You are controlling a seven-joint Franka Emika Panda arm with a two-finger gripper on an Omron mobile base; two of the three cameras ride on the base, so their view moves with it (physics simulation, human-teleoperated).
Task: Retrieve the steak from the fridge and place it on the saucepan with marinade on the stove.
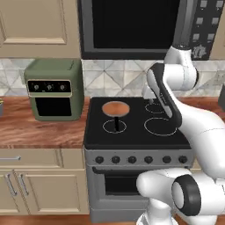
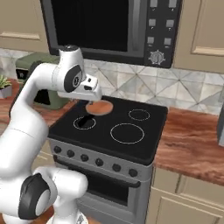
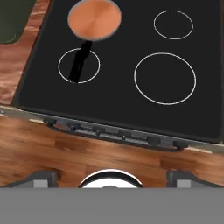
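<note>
The saucepan (image 1: 115,108) stands on the stove (image 1: 136,132) over its rear left burner, its black handle (image 3: 81,63) pointing toward the front. Flat orange-brown marinade (image 3: 94,18) covers the pan's inside, and I see nothing lying on it. My gripper (image 2: 93,95) hangs in the air in front of the stove, short of the cooktop and the pan (image 2: 99,107). In the hand view its fingertips (image 3: 41,177) stand wide apart, so the gripper (image 3: 111,177) is open with nothing between them. The steak and the fridge are out of view.
A green countertop oven (image 1: 53,90) sits on the wooden counter (image 1: 39,132) left of the stove. A dark microwave (image 2: 105,26) hangs above the cooktop. More wooden counter (image 2: 192,135) runs to the right. A small plant (image 2: 4,87) stands at the far left.
</note>
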